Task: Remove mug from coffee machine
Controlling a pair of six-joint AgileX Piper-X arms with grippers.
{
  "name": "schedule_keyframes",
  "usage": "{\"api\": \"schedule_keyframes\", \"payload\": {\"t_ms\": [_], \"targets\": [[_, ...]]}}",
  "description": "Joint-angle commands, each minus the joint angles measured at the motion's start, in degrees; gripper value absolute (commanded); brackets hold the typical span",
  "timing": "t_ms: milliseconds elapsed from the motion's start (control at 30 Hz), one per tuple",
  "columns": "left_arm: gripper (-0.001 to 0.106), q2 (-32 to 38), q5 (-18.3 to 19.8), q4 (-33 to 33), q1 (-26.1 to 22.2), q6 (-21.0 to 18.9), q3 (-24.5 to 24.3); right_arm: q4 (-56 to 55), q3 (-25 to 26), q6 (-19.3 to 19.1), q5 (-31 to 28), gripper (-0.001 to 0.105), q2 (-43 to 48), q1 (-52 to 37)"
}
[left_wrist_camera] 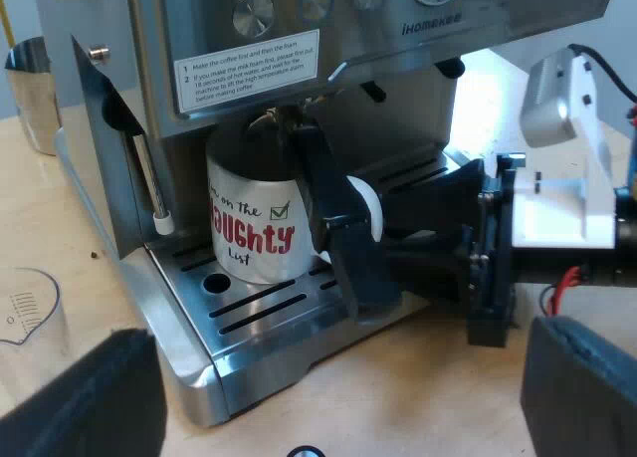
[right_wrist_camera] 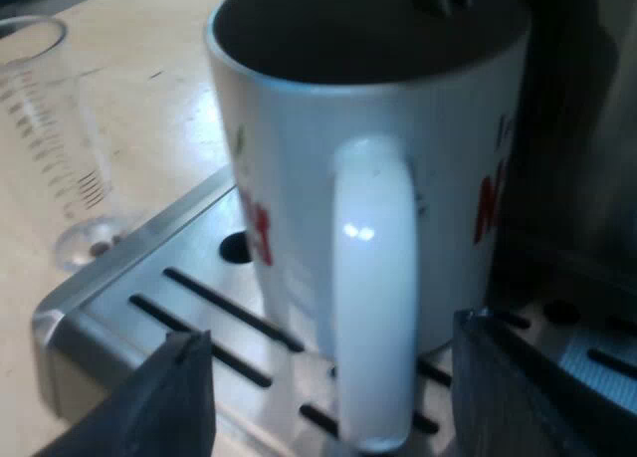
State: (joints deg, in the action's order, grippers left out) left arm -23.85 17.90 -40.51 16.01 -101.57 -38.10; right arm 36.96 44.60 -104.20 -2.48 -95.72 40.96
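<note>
Left wrist view: white mug (left_wrist_camera: 254, 233) upright on the coffee machine (left_wrist_camera: 398, 39) drip tray (left_wrist_camera: 259, 308), right claw (left_wrist_camera: 343, 233) at its handle (left_wrist_camera: 370, 210), left claw (left_wrist_camera: 333, 392) spread wide over the worktop (left_wrist_camera: 448, 397), measuring glass (left_wrist_camera: 30, 313) beside the tray. Right wrist view: right claw's fingers (right_wrist_camera: 179, 397) apart, one on either side of the handle (right_wrist_camera: 373, 278), gaps showing between.

White mug (left_wrist_camera: 251, 228) with red and black lettering — silver espresso machine (left_wrist_camera: 348, 39).
</note>
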Motion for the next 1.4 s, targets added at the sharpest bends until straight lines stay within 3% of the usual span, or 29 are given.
{"api": "schedule_keyframes", "payload": {"t_ms": [33, 133, 733, 800, 1000, 1100, 1400], "targets": [[0.077, 0.03, 0.40, 0.62, 0.28, -0.41, 0.18, 1.14, 0.99, 0.23, -0.89, 0.055, -0.29, -0.03], [0.077, 0.03, 0.40, 0.62, 0.28, -0.41, 0.81, 1.86, 2.72, 0.35, -3.33, 0.055, -2.41, -0.03], [0.077, 0.03, 0.40, 0.15, 0.28, -0.41, 2.30, 5.24, 3.42, 0.35, -3.33, 0.054, -5.01, -0.03], [0.077, 0.03, 0.40, 0.15, 0.28, -0.41, 2.30, 5.24, 3.42, 0.35, -3.33, 0.049, -5.01, -0.03], [0.077, 0.03, 0.40, 0.15, 0.28, -0.41, 2.30, 5.24, 3.42, 0.35, -3.33, 0.019, -5.01, -0.03], [0.077, 0.03, 0.40, 0.15, 0.28, -0.41, 2.30, 5.24, 3.42, 0.35, -3.33, 0.008, -5.01, -0.03], [0.077, 0.03, 0.40, 0.15, 0.28, -0.41, 2.30, 4.66, 3.42, 0.35, -3.33, 0.004, -3.80, -0.03]]}}
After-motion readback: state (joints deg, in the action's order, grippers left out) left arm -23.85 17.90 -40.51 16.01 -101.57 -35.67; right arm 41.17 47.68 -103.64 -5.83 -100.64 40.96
